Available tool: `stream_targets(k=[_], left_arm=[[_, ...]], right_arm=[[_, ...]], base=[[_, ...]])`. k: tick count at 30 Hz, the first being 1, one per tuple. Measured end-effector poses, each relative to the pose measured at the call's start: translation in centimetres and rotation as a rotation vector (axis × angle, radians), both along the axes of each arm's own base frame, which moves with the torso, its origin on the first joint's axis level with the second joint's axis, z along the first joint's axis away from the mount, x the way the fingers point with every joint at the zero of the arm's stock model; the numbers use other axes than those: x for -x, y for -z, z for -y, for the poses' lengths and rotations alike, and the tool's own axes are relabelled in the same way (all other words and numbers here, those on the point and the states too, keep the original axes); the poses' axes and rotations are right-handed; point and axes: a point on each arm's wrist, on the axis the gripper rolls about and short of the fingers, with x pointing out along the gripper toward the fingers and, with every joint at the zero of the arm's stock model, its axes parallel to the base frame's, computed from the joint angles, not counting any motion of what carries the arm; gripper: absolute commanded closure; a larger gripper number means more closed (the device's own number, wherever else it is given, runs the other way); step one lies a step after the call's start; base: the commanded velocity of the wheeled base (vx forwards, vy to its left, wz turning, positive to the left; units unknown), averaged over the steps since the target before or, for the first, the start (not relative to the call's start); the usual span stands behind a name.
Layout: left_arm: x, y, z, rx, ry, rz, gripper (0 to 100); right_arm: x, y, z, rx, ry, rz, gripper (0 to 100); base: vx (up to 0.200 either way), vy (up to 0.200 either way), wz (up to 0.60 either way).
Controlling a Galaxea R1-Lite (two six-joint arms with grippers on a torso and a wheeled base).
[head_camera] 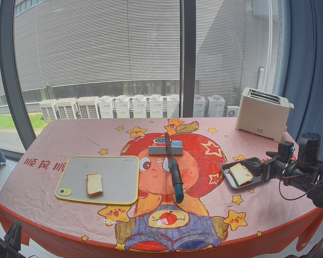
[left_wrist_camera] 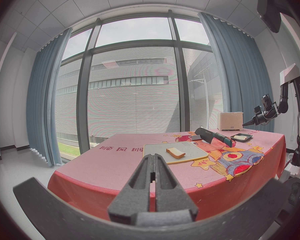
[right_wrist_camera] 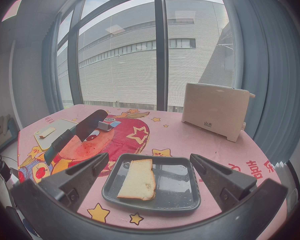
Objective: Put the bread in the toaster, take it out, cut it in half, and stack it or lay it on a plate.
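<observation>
**Right claw** (right_wrist_camera: 149,157): the jaws are spread wide and nothing is gripped. The claw sits low over the right part of the surface (head_camera: 61,140). One finger stands at each side of the plate (right_wrist_camera: 176,206). The fingers do not touch the plate.

**Near bread half** (right_wrist_camera: 138,180): it lies flat in the plate, directly ahead of the right claw and between the lines of its two fingers. It sits toward the side of the plate that faces the knife.

**Toaster** (head_camera: 263,113): it stands upright beyond the right claw, toward the window, and well apart from the plate.

**Knife** (head_camera: 174,169): it lies well out to the left of the right claw. The blade end is propped on a small knife rest (head_camera: 158,150). The handle points toward the robot's edge of the surface.

**Cutting board** (head_camera: 111,183): it lies flat, farther from the right claw in the same direction, beyond the knife.

**Far bread half** (head_camera: 94,184): it lies flat on the cutting board, near the board's edge closest to the robot.

**Left claw** (left_wrist_camera: 153,157): the jaws are pressed together with nothing between them. The claw is held off the surface, outside its near edge, by the left corner. The cutting board and the far bread half are ahead of it and well apart from it.
</observation>
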Motion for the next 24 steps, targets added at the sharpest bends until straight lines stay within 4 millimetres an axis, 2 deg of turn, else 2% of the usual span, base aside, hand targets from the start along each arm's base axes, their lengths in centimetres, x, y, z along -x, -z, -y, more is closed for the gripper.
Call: stream_targets(k=[24], left_arm=[[0.0, 0.0, 0.0, 0.0, 0.0, 0.0, 100]], right_arm=[[-0.3, -0.3, 1.9, -0.005, 0.09, 0.049, 0]], base=[[0.0, 0.0, 0.0]])
